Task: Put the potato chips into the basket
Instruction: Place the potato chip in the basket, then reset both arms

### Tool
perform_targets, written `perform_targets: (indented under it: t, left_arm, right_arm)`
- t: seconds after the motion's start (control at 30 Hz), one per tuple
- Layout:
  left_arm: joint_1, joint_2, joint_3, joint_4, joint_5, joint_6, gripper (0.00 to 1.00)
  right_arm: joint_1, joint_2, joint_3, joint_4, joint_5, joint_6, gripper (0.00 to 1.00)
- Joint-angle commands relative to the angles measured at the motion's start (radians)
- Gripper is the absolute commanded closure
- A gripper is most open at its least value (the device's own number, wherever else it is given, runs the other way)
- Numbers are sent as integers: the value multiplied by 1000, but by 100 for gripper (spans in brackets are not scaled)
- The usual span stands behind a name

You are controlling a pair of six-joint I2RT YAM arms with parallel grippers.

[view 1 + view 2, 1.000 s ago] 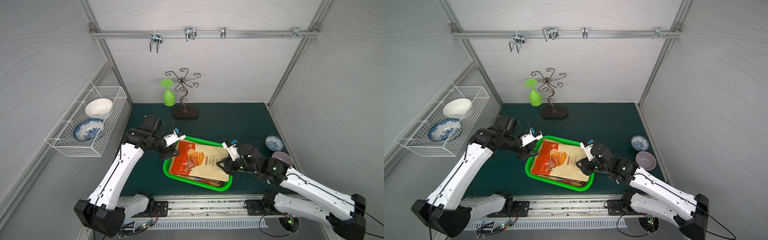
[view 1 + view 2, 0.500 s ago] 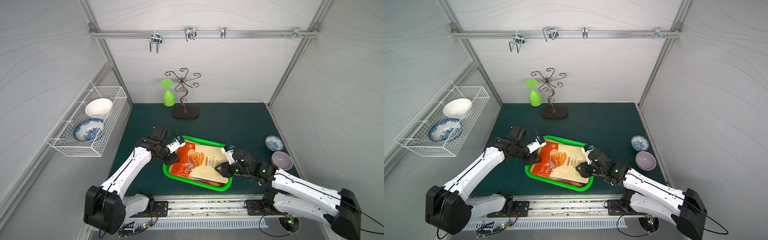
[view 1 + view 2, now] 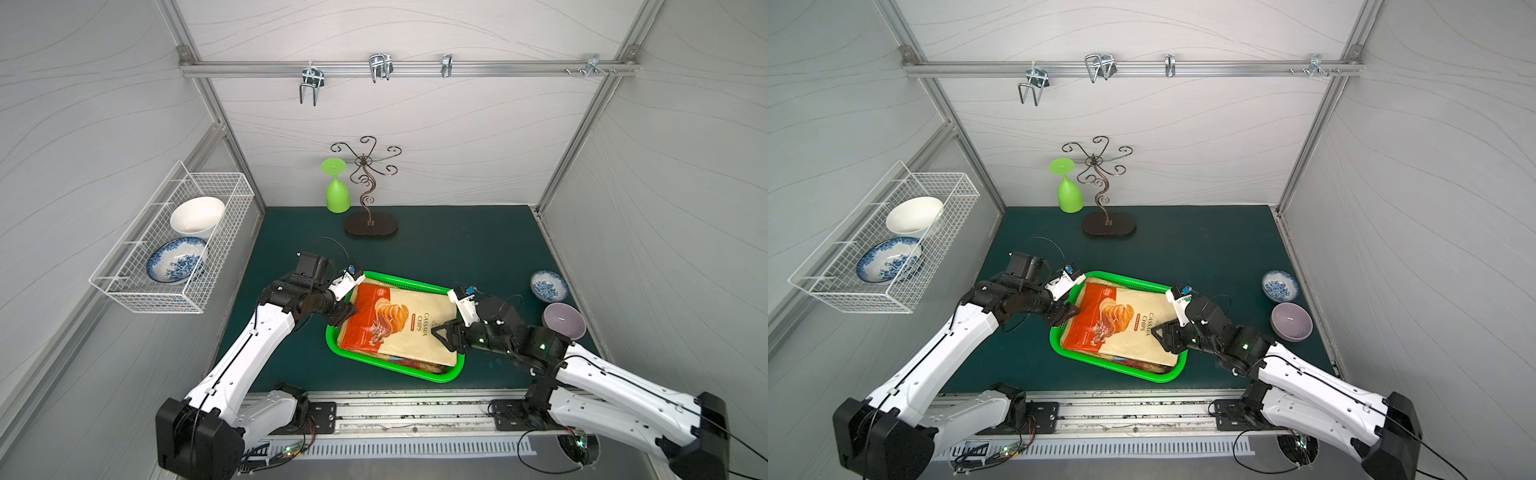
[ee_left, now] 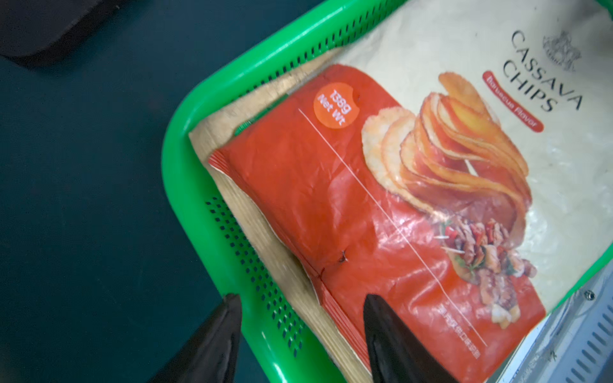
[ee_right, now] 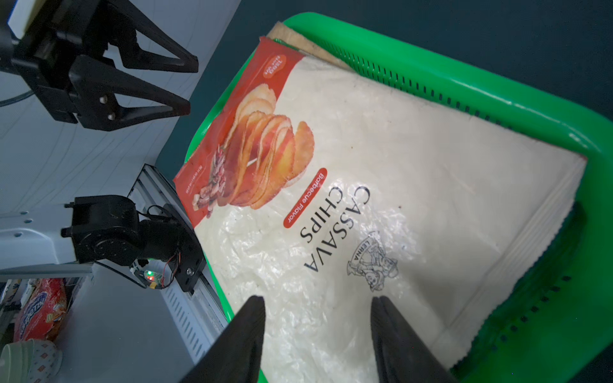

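Observation:
The green basket (image 3: 397, 368) (image 3: 1113, 368) sits at the front middle of the mat, with potato chips bags stacked in it. On top lies the cream-orange Cassava Chips bag (image 3: 401, 328) (image 3: 1121, 328) (image 4: 381, 172) (image 5: 381, 185). A tan bag (image 4: 265, 252) shows under its edge. My left gripper (image 3: 349, 316) (image 3: 1069, 313) (image 4: 300, 296) (image 5: 191, 87) hangs open over the basket's left rim, one finger outside the rim and one over the orange end. My right gripper (image 3: 440, 334) (image 3: 1160, 332) (image 5: 316, 298) stands open over the cream end, holding nothing.
A white wire rack (image 3: 174, 245) with two bowls hangs on the left wall. A green goblet (image 3: 336, 191) and a curly metal stand (image 3: 368, 208) stand at the back. A blue-patterned bowl (image 3: 548, 286) and a lilac bowl (image 3: 563, 320) sit at the right.
Both grippers have come down closer to the basket and their jaws have widened. The Cassava Chips bag now lies flat on the stack.

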Motion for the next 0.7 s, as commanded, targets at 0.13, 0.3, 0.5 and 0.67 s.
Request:
perform_targets:
  t: [0.13, 0.3, 0.5, 0.67]
  left_arm:
    - [45, -16, 62, 74, -50, -144, 27]
    - [135, -27, 32, 159, -73, -228, 2]
    - [254, -40, -87, 363, -163, -334, 1]
    - [300, -50, -373, 811, -213, -375, 1]
  right_arm:
    - [-2, -22, 72, -23, 151, -65, 40]
    - [-2, -29, 80, -27, 239, -61, 34]
    - [-2, -53, 52, -23, 479, -24, 7]
    - [-2, -70, 34, -21, 552, -102, 1]
